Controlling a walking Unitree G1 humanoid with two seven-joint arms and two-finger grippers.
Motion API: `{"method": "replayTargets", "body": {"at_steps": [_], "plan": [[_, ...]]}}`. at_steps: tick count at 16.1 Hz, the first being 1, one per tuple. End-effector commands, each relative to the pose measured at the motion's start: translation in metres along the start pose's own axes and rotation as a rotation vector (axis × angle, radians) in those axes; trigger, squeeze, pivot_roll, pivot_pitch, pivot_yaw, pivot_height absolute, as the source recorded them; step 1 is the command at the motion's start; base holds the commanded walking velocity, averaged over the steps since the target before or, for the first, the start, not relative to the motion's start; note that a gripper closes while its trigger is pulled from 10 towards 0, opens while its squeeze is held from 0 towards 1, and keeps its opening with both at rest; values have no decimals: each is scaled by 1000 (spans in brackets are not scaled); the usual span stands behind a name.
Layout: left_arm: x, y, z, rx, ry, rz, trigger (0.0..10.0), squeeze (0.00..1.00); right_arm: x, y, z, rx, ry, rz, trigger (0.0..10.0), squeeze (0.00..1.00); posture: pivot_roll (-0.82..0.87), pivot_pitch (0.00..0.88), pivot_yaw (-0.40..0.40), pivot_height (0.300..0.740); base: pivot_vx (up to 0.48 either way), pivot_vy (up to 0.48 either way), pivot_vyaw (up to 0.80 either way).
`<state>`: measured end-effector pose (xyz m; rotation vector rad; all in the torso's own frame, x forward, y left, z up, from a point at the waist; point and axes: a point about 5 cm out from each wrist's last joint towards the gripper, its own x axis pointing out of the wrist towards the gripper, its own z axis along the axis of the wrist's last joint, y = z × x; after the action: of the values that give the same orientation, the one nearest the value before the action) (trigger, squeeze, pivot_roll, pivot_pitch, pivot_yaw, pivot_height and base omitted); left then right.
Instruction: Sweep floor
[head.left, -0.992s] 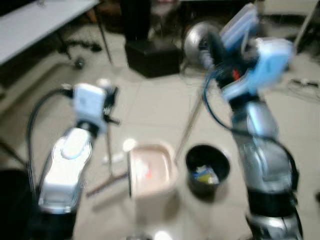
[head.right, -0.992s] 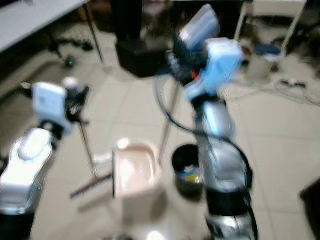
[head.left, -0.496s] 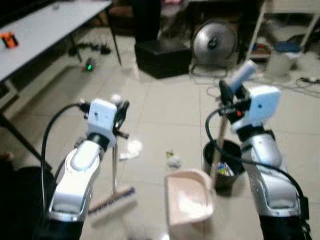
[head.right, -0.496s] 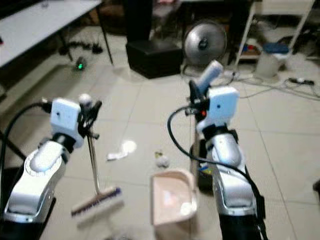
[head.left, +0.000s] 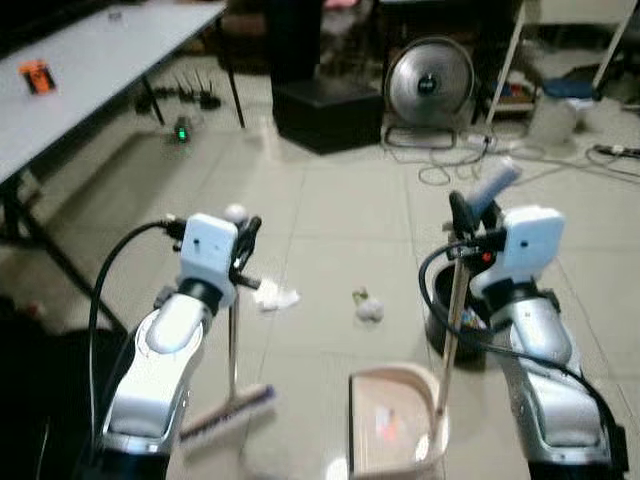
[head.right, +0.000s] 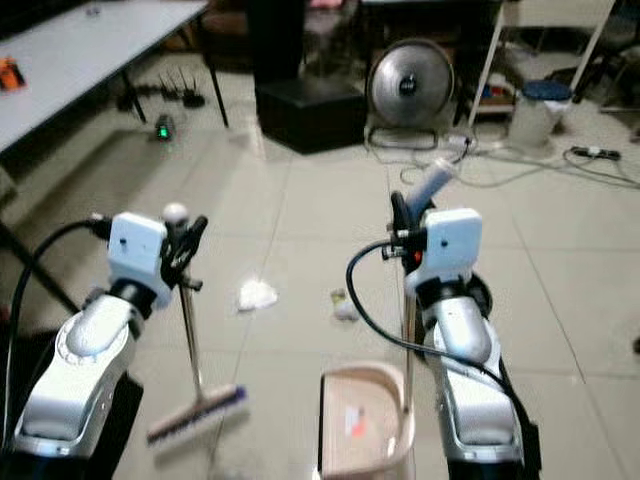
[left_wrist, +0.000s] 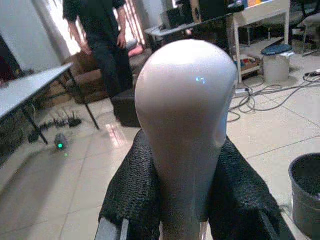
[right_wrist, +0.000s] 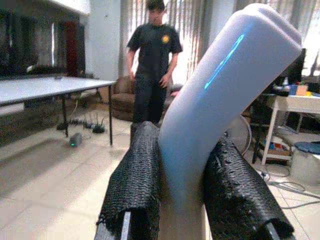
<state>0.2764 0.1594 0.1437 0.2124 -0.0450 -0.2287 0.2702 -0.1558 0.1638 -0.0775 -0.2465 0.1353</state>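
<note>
My left gripper (head.left: 241, 240) is shut on the top of the broom handle (head.left: 233, 335), whose white knob (left_wrist: 185, 107) sits between the black fingers (left_wrist: 132, 192). The broom head (head.left: 226, 415) rests on the tiles at lower left. My right gripper (head.left: 462, 222) is shut on the dustpan handle (right_wrist: 220, 100), a pale grip on a long pole (head.left: 450, 330). The beige dustpan (head.left: 392, 428) stands on the floor between my arms. A crumpled white paper (head.left: 272, 296) and a small wad of litter (head.left: 366, 308) lie on the tiles ahead of the dustpan.
A black bin (head.left: 437, 310) stands beside my right arm. Ahead are a floor fan (head.left: 428, 78), a black box (head.left: 325, 112), cables (head.left: 455, 165) and a white bucket (head.right: 533, 115). A grey table (head.left: 90, 70) runs along the left. A person (right_wrist: 151, 75) stands far ahead.
The camera has moved back and steadied, so the scene has shifted. The dustpan now stands nearer my feet, and the litter lies farther ahead of it. Both grippers keep their hold.
</note>
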Motion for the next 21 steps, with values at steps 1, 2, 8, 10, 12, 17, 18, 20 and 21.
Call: {"method": "replayTargets", "body": {"at_steps": [1,2,8,10,12,17,18,20,21], "plan": [[0,6,10,29,-45,21,10000,0,4,7,12,13,-60,21,10000,0,-1,14,64,740,0,368,0],[0,6,11,34,-55,28,10000,0,4,8,12,12,-60,22,10000,0,-1,14,64,740,0,0,0],[3,3,16,18,-72,36,10000,0,1,2,11,30,-47,-21,10000,0,-7,10,63,740,0,-240,0],[5,3,18,34,-69,42,10000,0,0,-4,7,49,-5,-52,10000,0,-6,11,62,740,0,0,0],[7,1,20,41,-84,25,10000,0,0,-4,3,48,39,-44,10000,0,-9,13,62,740,0,0,0],[12,-6,25,34,-123,12,10000,0,0,-9,5,91,51,-73,10000,0,-20,20,59,740,259,0,-404],[14,-6,27,29,-127,12,10000,0,1,-12,7,93,54,-85,10000,0,-20,19,59,740,371,0,0],[15,-6,27,25,-131,15,10000,0,3,-14,7,108,63,-93,10000,0,-22,16,58,740,369,0,0],[16,-5,28,22,-135,18,10000,0,5,-15,6,119,78,-97,10000,0,-22,17,56,740,371,0,0]]}}
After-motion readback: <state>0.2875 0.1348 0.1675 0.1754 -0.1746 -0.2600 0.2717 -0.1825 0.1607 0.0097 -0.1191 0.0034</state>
